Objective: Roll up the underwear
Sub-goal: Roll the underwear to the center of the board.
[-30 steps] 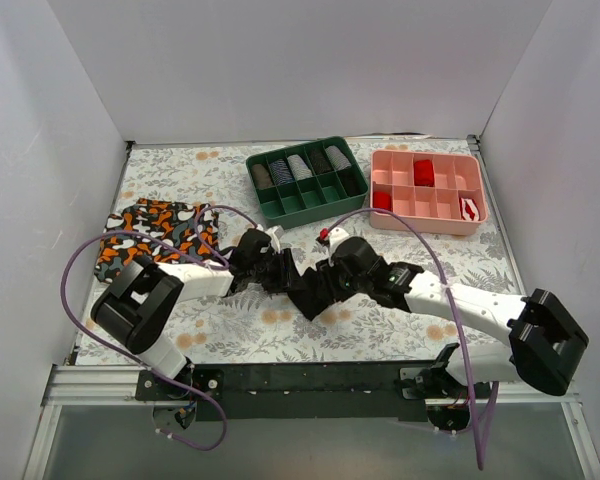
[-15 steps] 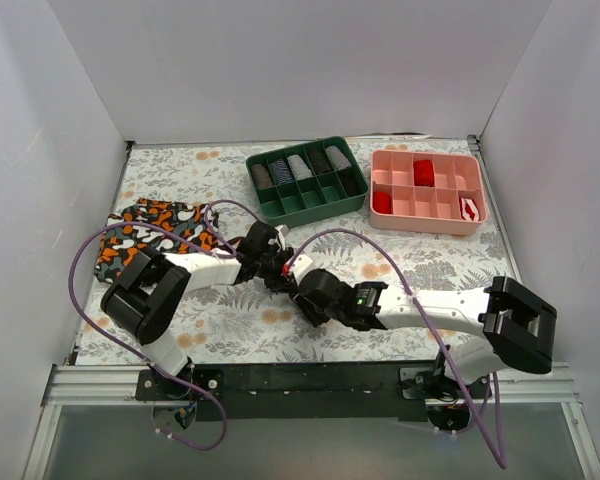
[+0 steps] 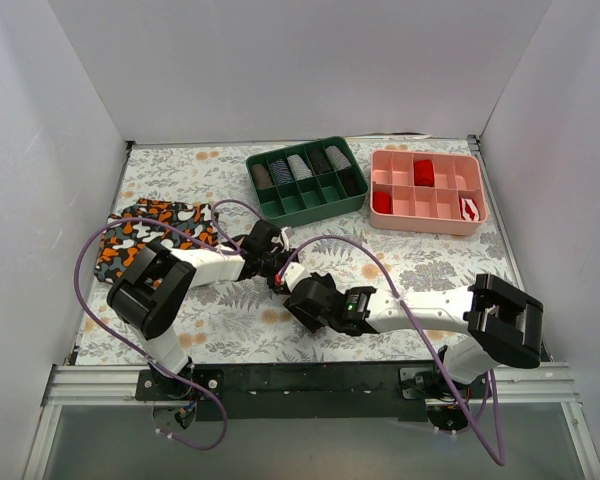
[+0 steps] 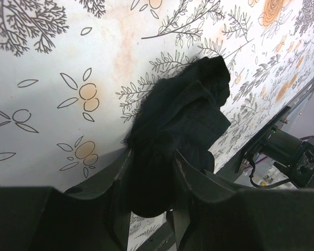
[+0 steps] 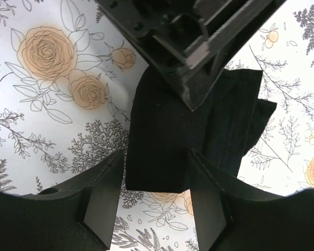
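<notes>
The black underwear (image 3: 288, 280) lies bunched on the flowered table between my two grippers and is mostly hidden by them from above. My left gripper (image 3: 272, 268) is shut on one end of it. In the left wrist view the dark fabric (image 4: 183, 110) fills the gap between the fingers (image 4: 186, 175). My right gripper (image 3: 298, 292) is open and sits astride a flat folded edge of the underwear (image 5: 157, 151). Its fingers (image 5: 102, 196) stand on either side of the fold, and the left gripper's body (image 5: 183, 47) is just beyond.
Camouflage-patterned underwear (image 3: 150, 232) lies at the left edge. A green divided tray (image 3: 310, 208) with rolled items and a pink divided tray (image 3: 425, 226) with red items stand at the back. White walls enclose the table.
The right gripper has moved left up to the left gripper. The black fabric lay between them a second ago, already folded into a small bundle.
</notes>
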Controlling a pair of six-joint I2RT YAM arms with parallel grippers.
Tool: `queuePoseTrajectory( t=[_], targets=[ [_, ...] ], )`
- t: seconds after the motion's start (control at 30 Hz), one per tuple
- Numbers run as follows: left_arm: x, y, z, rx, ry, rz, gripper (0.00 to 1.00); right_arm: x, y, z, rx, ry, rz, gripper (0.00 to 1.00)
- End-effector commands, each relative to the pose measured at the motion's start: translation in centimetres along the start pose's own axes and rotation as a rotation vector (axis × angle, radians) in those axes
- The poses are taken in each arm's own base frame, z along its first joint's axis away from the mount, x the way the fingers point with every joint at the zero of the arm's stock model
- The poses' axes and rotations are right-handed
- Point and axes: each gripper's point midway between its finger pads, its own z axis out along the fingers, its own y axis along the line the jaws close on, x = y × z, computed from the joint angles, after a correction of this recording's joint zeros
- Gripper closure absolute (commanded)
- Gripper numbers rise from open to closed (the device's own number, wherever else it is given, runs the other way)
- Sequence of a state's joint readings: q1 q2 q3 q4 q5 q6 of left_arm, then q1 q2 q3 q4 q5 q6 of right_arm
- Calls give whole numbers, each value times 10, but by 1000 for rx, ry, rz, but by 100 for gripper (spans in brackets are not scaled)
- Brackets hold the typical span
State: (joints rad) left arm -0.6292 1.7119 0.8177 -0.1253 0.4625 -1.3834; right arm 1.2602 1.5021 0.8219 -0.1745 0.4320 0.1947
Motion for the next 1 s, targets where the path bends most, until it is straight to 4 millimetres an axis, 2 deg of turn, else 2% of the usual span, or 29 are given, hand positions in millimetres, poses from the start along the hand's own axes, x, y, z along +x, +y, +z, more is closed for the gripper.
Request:
queuePoseTrajectory(
  t=[0.0, 0.2, 0.37, 0.63, 0.73, 0.97],
  targets=[
    [60, 77, 3, -281, 180, -65, 78, -15, 9, -1, 4, -47, 11, 38],
    [57, 72, 4, -265, 183, -60, 78, 9, 0, 12, 74, 17, 1, 36],
    [59, 70, 3, -255, 193, -62, 78, 26, -15, 18, 175, 60, -8, 36],
    [64, 73, 4, -252, 213, -60, 78, 55, -19, 27, 199, 129, -35, 40],
    [64, 73, 5, -249, 214, -60, 78, 64, -8, 30, 140, 151, -39, 46],
    [58, 72, 3, -261, 190, -57, 74, 84, 15, 30, 17, 201, -2, 75]
  ],
)
